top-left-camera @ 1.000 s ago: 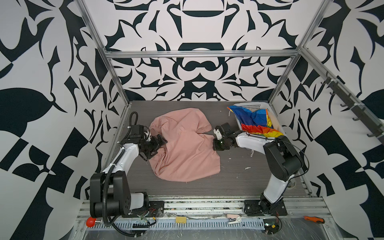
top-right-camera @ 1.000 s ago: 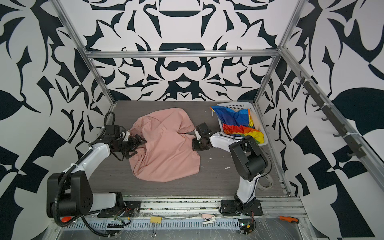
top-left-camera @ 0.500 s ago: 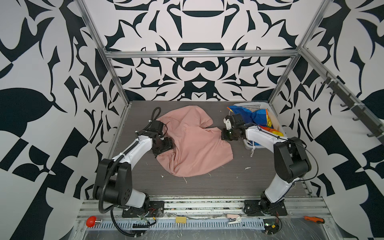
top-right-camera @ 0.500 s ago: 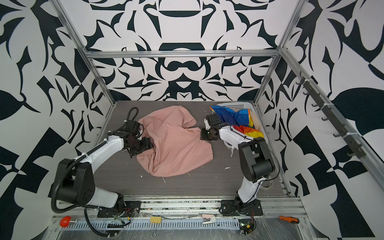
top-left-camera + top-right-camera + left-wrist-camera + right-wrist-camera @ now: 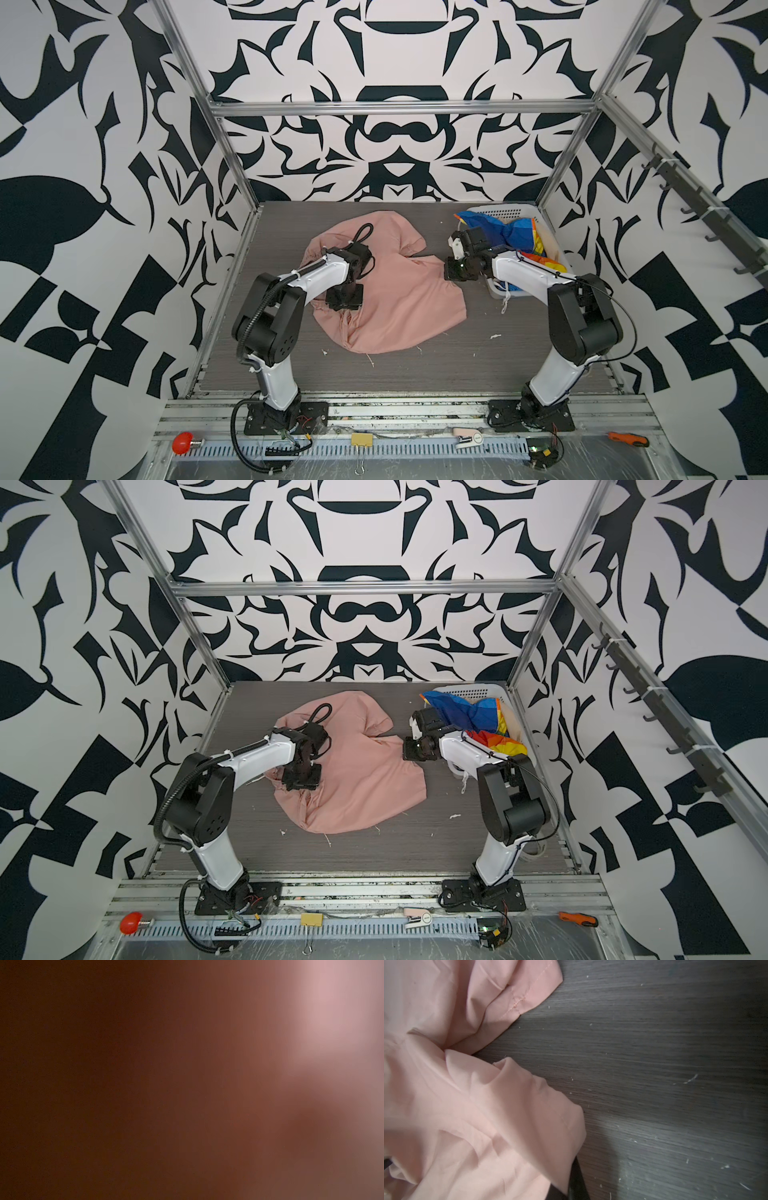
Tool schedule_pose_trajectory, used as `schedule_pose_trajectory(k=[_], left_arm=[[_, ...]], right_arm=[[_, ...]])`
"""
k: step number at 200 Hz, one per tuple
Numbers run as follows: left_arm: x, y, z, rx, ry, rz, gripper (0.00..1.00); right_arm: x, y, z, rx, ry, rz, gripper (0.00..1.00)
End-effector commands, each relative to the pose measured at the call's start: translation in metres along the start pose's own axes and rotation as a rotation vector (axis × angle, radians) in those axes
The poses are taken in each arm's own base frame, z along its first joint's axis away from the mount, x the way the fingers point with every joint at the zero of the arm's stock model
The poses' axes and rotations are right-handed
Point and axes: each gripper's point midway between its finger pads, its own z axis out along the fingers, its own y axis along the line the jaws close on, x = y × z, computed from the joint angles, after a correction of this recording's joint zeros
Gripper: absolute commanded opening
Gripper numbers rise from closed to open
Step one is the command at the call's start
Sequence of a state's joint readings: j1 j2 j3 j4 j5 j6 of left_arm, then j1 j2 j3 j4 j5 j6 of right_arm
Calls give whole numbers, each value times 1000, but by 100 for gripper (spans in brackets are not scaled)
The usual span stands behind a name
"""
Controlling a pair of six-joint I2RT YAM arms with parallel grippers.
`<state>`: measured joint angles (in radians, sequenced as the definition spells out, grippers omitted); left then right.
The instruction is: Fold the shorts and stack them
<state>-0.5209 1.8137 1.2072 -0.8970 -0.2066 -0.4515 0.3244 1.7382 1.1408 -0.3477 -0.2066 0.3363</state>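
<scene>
The salmon-pink shorts [image 5: 399,299] sprawl on the desk [image 5: 415,374]: light, limp cloth, likely to bunch, best pinched at hem or waistband. The right end effector [image 5: 452,277] is clamped on their 2 o'clock hem; the left end effector [image 5: 344,298], at 9 o'clock, presses into cloth, and I cannot tell its state

I find the large shorts [image 5: 395,291] spread on the table [image 5: 415,374] left of centre, with the left gripper [image 5: 344,301] upon their left part and the right gripper [image 5: 454,276] at their right edge. A multicoloured cloth [image 5: 486,228] lies in the basket [image 5: 509,210] at the far right, apparently spilling over its left rim.
</scene>
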Motion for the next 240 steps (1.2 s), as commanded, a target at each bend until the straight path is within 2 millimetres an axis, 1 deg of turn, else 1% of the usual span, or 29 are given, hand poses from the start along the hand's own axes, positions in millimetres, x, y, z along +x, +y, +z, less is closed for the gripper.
schedule_pose_trajectory(k=[1, 22, 39, 53, 62, 84, 98, 101, 119, 133, 141, 148, 157, 161, 170, 182, 185, 186, 187, 189, 196, 208, 218, 228, 235, 240], left_arm=[[13, 13, -1, -98, 56, 35, 27], [12, 19, -7, -123, 40, 35, 14], [6, 24, -18, -123, -1, 29, 10], [-3, 29, -28, -83, -38, 1, 6], [-11, 32, -37, -26, -60, -36, 6], [-42, 44, -61, 202, -150, -186, 6], [-60, 60, -78, 352, -206, -304, 6], [-67, 64, -83, 386, -234, -328, 6], [-87, 89, -110, 487, -326, -426, 5], [-92, 106, -131, 489, -395, -467, 5], [-91, 112, -143, 487, -440, -479, 8], [-88, 115, -149, 493, -469, -493, 12], [-83, 116, -153, 507, -499, -507, 15], [-78, 116, -150, 510, -501, -515, 16], [-68, 117, -143, 516, -501, -538, 23], [-51, 117, -123, 530, -471, -579, 28], [-48, 117, -114, 532, -453, -593, 29], [-47, 117, -113, 534, -452, -595, 30], [-46, 117, -116, 539, -465, -596, 30], [-42, 117, -113, 543, -464, -601, 31], [-33, 117, -99, 553, -439, -629, 34], [-20, 114, -76, 594, -388, -678, 34], [-11, 111, -61, 625, -347, -704, 34], [-3, 109, -52, 643, -321, -724, 34], [0, 105, -50, 661, -313, -726, 34], [2, 102, -48, 677, -310, -726, 36]], right_arm=[[-7, -5, -12, 14, -32, -6, 0], [-10, -13, -14, 26, -41, 14, 0], [-16, -21, -18, 34, -56, 51, 0], [-26, -30, -23, 39, -84, 92, 0], [-35, -32, -28, 34, -104, 113, 0], [-58, -32, -43, 26, -162, 135, 0], [-77, -32, -54, 23, -202, 149, 0], [-81, -32, -56, 23, -211, 153, 0], [-103, -32, -75, 25, -265, 168, 0], [-117, -34, -89, 36, -312, 173, 0], [-122, -37, -96, 45, -332, 176, 0], [-124, -39, -99, 52, -342, 175, 0], [-123, -42, -101, 64, -344, 171, 0], [-123, -44, -100, 71, -342, 171, 0], [-119, -47, -97, 86, -330, 167, 0], [-115, -52, -91, 102, -314, 163, 0], [-114, -52, -90, 103, -310, 161, 0], [-113, -52, -89, 104, -307, 161, 0], [-113, -53, -88, 105, -305, 161, 0], [-112, -54, -87, 106, -304, 163, 0], [-110, -54, -84, 108, -293, 158, 0], [-107, -57, -78, 115, -273, 161, 0], [-103, -57, -73, 114, -253, 162, 0], [-99, -59, -71, 120, -238, 161, 0], [-96, -59, -69, 119, -229, 161, 0], [-94, -59, -68, 119, -224, 162, 0]])
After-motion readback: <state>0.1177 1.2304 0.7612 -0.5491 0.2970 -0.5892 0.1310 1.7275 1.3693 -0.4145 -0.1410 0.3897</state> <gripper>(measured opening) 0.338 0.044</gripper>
